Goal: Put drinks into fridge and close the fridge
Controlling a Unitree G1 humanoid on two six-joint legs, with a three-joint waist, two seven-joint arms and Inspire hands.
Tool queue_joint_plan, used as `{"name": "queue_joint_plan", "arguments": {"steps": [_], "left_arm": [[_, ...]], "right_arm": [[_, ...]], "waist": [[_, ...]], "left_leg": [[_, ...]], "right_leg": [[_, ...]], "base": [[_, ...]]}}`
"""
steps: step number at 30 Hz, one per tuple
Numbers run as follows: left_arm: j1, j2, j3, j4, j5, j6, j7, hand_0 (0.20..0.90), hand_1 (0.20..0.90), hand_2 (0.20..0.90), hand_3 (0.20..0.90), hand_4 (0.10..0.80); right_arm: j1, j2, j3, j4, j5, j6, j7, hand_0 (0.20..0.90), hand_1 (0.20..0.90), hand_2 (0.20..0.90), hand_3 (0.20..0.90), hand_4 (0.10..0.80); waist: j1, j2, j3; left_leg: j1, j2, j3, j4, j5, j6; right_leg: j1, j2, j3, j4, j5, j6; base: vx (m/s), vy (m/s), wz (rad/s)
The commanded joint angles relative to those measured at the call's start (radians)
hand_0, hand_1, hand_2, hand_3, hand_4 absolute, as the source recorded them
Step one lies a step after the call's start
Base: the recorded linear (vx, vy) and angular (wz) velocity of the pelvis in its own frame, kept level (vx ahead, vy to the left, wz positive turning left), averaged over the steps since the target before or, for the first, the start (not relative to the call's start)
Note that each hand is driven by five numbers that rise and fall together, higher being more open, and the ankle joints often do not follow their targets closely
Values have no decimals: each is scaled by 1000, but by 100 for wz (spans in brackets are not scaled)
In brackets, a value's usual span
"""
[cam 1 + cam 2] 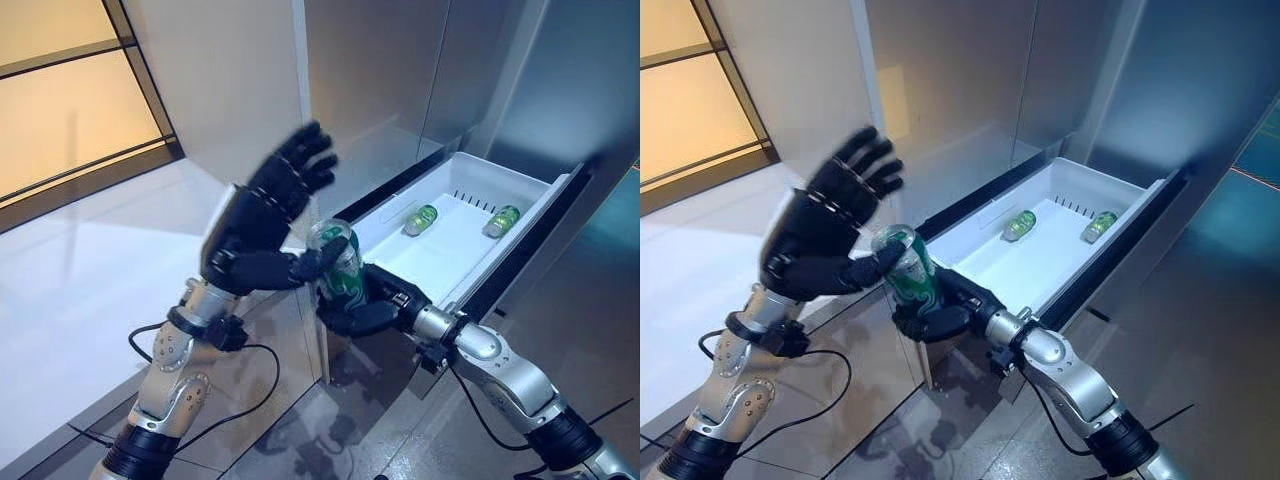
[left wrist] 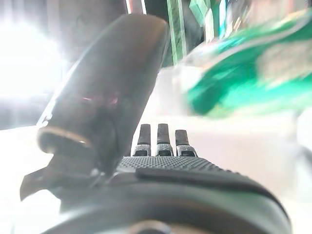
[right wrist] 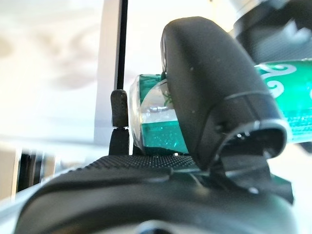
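Observation:
My right hand (image 1: 372, 308) is shut on a green can (image 1: 341, 266) and holds it upright, just outside the near left corner of the fridge's open white drawer (image 1: 437, 252). In the right wrist view my thumb (image 3: 209, 87) curls over the can (image 3: 153, 122). My left hand (image 1: 262, 220) is open beside the can with its fingers spread upward. Its thumb (image 2: 102, 97) reaches toward the can's top (image 2: 243, 73). Green cans (image 1: 420, 219) (image 1: 501, 221) lie on their sides at the back of the drawer.
The drawer sticks out low from the steel fridge front (image 1: 400, 70). A white panel (image 1: 220, 80) stands to the left of it. Grey floor tiles (image 1: 340, 430) lie below my arms.

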Motion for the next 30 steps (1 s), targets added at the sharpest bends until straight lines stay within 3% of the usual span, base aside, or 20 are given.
{"name": "queue_joint_plan", "arguments": {"steps": [1,8,13,14,16,20,25,30], "left_arm": [[-159,10,18,-18,35,-88,33,900,900,900,900,800],[-207,27,-42,76,22,45,26,900,900,900,900,800],[-214,14,-104,147,-61,203,-57,900,900,900,900,800],[-207,6,-130,172,-85,266,-77,900,900,900,900,800],[-201,3,-140,183,-92,286,-88,900,900,900,900,800],[-117,-19,-212,240,-155,436,-160,900,900,900,900,800],[-12,-13,-279,246,-132,520,-211,900,900,900,900,800],[45,17,-364,247,-51,548,-279,900,900,900,900,800]], "right_arm": [[-276,44,-169,-10,-10,-104,-126,300,300,300,200,100],[-421,-9,-176,253,-87,-107,-294,300,300,300,200,100],[-521,-78,-160,456,-75,-110,-364,300,300,300,200,100],[-555,-97,-148,529,-87,-108,-388,300,300,300,200,100],[-574,-114,-139,565,-77,-114,-396,300,300,300,200,100],[-665,-187,-102,776,-145,-98,-421,300,300,300,200,100],[-698,-248,-54,929,-233,-43,-379,300,300,300,200,100],[-707,-278,-57,1064,-280,-32,-320,300,300,300,200,100]], "waist": [[12,-42,-66],[36,-47,-56],[61,-46,-52],[70,-45,-49],[75,-44,-46],[109,-41,-31],[131,-34,-12],[146,-23,16]], "left_leg": [[-29,-45,-75,43,-52,9],[-26,-48,-89,48,-56,5],[-26,-48,-99,51,-55,0],[-18,-47,-104,48,-62,-2],[-16,-47,-105,49,-61,-2],[-19,-50,-119,55,-59,-5],[-29,-48,-134,52,-44,-7],[-56,-47,-142,64,-33,-8]], "right_leg": [[8,0,-31,85,-104,35],[20,-6,-64,89,-110,33],[32,-12,-87,88,-111,34],[41,-12,-93,87,-120,35],[45,-14,-98,87,-120,35],[54,-17,-115,87,-120,34],[53,-18,-129,90,-122,31],[39,-23,-139,97,-121,31]], "base": [[20,-11,6],[23,-5,12],[61,4,22],[48,9,16],[77,10,19],[95,18,17],[57,11,25],[17,-5,27]]}}
